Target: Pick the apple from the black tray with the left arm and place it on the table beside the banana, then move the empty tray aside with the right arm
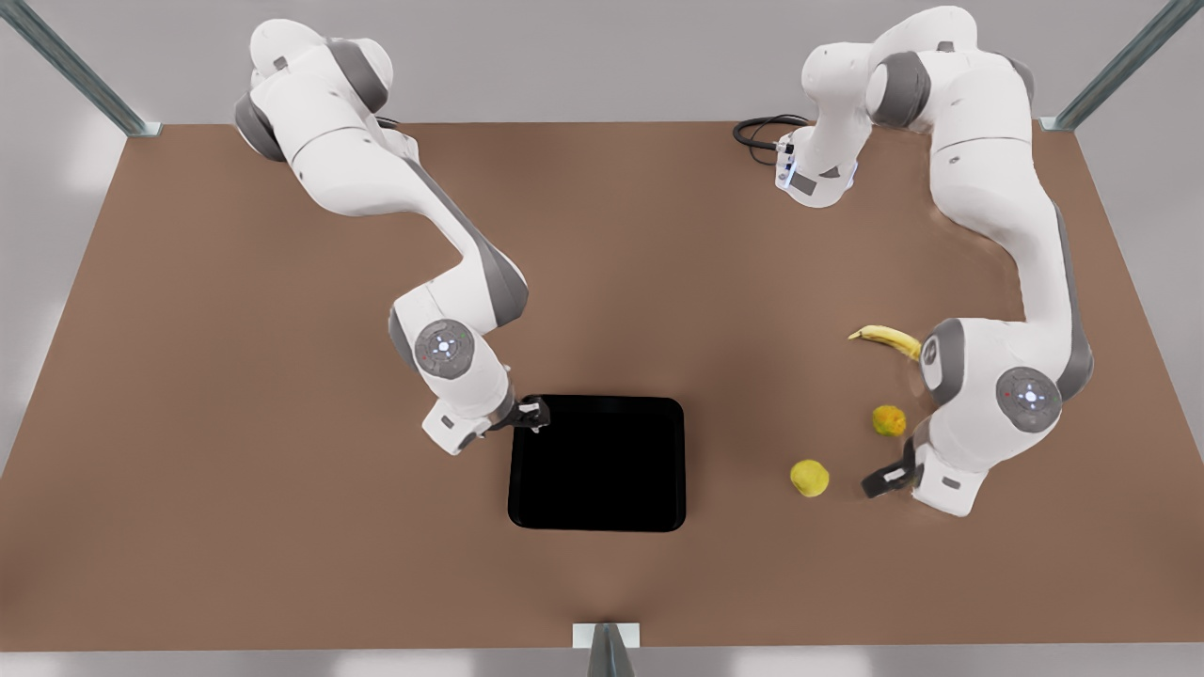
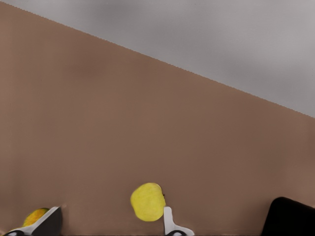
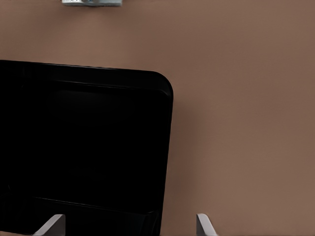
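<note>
Apple [image 1: 809, 478] on table [image 1: 235, 376] near open left end effector [image 1: 879, 481]; right end effector [image 1: 532, 414] open at black tray [image 1: 596, 463] corner.

Glossy black tray [image 1: 596, 463], yellow-green apple [image 1: 809, 478], yellow banana [image 1: 887, 338], plain matte brown table [image 1: 235, 376].

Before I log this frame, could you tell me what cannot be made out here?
- Banana: in the front view, one end is hidden behind the left arm.
- Orange-and-green fruit: in the left wrist view, partly behind a finger of the left gripper.
- Right gripper at the black tray: contact unclear; the right wrist view's edge cuts off all but the fingertips.
</note>
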### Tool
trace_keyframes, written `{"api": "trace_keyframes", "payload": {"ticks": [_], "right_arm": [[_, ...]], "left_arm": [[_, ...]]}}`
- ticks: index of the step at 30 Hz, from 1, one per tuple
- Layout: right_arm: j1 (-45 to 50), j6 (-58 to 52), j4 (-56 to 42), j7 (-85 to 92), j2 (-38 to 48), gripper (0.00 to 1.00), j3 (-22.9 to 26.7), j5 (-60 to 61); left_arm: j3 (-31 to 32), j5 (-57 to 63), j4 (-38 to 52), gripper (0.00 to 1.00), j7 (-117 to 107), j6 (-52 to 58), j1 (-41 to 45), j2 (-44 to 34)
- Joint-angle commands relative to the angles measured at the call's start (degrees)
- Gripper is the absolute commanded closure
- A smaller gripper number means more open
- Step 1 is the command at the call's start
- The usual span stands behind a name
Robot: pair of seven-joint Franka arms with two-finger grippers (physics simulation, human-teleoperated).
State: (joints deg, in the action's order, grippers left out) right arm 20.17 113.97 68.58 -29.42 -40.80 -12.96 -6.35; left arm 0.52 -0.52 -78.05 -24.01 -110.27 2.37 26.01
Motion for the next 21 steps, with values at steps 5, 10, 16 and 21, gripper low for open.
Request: {"api": "trace_keyframes", "payload": {"ticks": [5,10,16,21], "right_arm": [[0.1,13.5,5.9,-21.6,-1.5,0.02,0.9,-4.6],[0.3,17.9,10.3,-21.6,-1.9,0.02,0.9,-4.5],[0.3,17.9,10.0,-21.3,-5.2,0.02,1.1,-4.6],[-1.1,18.0,9.9,-20.2,-7.3,0.03,2.3,-6.7]], "left_arm": [[-0.4,-1.1,-10.1,0.00,27.8,7.2,-2.1,-13.5],[-0.3,-1.4,-10.7,0.00,28.1,9.9,-2.4,-13.4],[0.1,-0.8,-11.0,0.00,27.7,6.1,-1.4,-11.2],[0.5,-0.8,-11.9,0.00,22.9,6.8,-0.8,-10.8]]}}
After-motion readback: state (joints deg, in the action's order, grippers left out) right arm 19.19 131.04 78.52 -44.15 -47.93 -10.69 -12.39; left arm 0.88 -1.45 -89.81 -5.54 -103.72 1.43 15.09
